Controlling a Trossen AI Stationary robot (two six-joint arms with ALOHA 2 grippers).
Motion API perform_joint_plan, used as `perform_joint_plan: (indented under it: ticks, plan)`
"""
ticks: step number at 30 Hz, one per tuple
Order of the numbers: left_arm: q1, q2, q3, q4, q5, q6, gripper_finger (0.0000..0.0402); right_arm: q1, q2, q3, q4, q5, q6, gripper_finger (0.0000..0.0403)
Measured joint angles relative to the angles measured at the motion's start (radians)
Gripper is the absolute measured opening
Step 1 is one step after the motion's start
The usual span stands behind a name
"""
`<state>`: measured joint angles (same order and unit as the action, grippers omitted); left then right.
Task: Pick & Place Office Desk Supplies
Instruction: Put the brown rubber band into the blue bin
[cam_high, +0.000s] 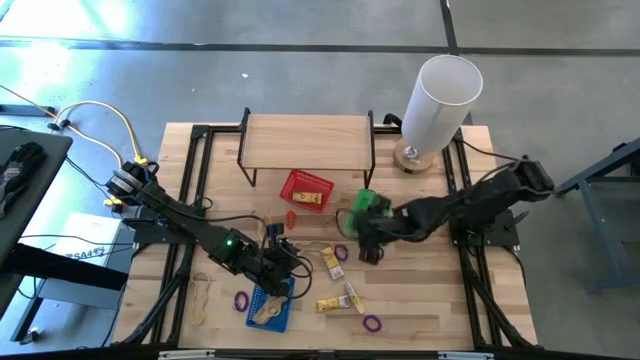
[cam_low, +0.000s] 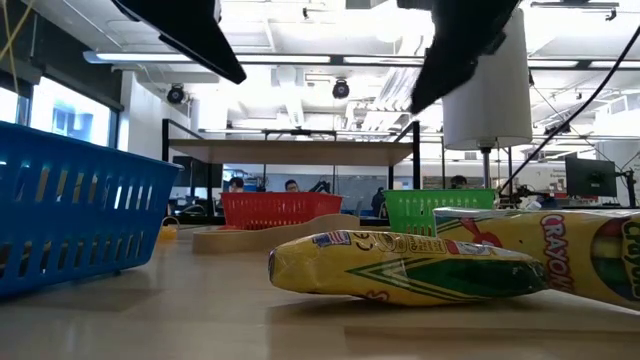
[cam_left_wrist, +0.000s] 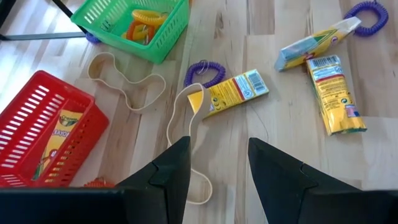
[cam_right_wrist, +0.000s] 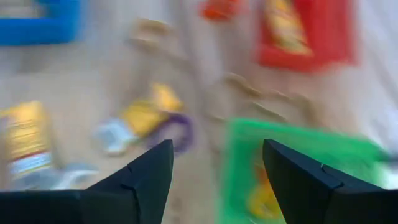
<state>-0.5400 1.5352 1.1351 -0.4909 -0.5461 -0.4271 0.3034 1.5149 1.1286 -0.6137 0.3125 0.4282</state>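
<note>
Right fingers (cam_right_wrist: 214, 180) spread, empty, beside the green basket (cam_high: 372, 203) rim (left fingers (cam_left_wrist: 217, 171) parted, empty).

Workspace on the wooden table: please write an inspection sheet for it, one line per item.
Surface: wooden table, bare patches between items.
Job's things: crayon boxes and purple loops loose; tan bands loose; green basket, red basket and blue basket each hold items.
Clutter: white cylinder; wooden shelf.
Grippers: left gripper open, empty; right gripper open, empty, beside the green basket.
Cables: yellow cables off the table's left.
Surroundings: concrete floor; people far behind.
</note>
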Motion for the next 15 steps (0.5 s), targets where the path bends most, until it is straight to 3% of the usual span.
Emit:
perform_joint_plan:
  ticks: [3, 15]
  plan:
    - [0.000, 0.000, 0.000, 0.000, 0.000, 0.000, 0.0153, 0.031, 0.029, 0.000, 0.106, -0.057, -0.124, 0.0236]
    - [-0.003, 0.000, 0.000, -0.002, 0.051, -0.026, 0.0153, 0.015, 0.217, -0.001, 0.401, -0.055, -0.430, 0.0236]
